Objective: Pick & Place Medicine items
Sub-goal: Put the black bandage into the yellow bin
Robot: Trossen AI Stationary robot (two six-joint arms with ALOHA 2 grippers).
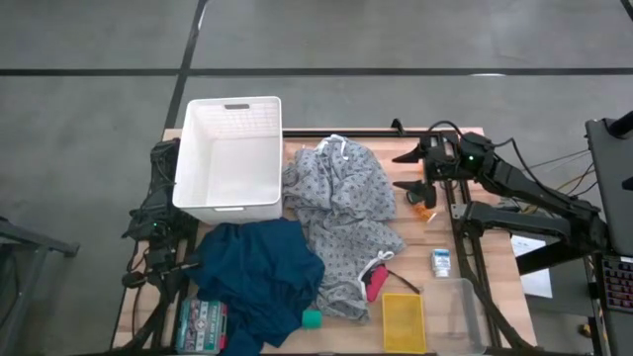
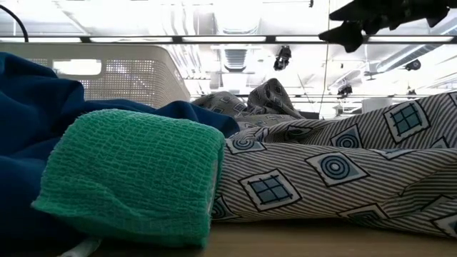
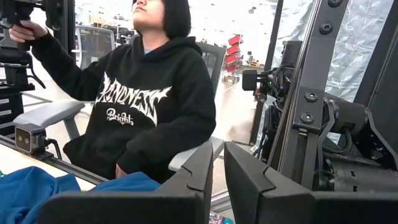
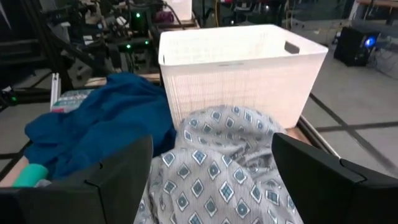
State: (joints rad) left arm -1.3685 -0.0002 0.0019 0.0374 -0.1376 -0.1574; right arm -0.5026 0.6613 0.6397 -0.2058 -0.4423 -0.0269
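Medicine items lie at the table's four-o'clock side: the small white carton (image 1: 441,262) sits on bare wood beside a clear tray (image 1: 465,314), and an orange pill bottle rests near three o'clock. The right gripper (image 1: 411,170) hangs well above that orange bottle with jaws spread wide and nothing between them, probably lined up to drop onto it. The white basket (image 1: 229,155) at eleven o'clock looks like the likely drop point. The left gripper (image 3: 216,180) waits folded at eight o'clock, fingers nearly closed and holding nothing, out of the way.
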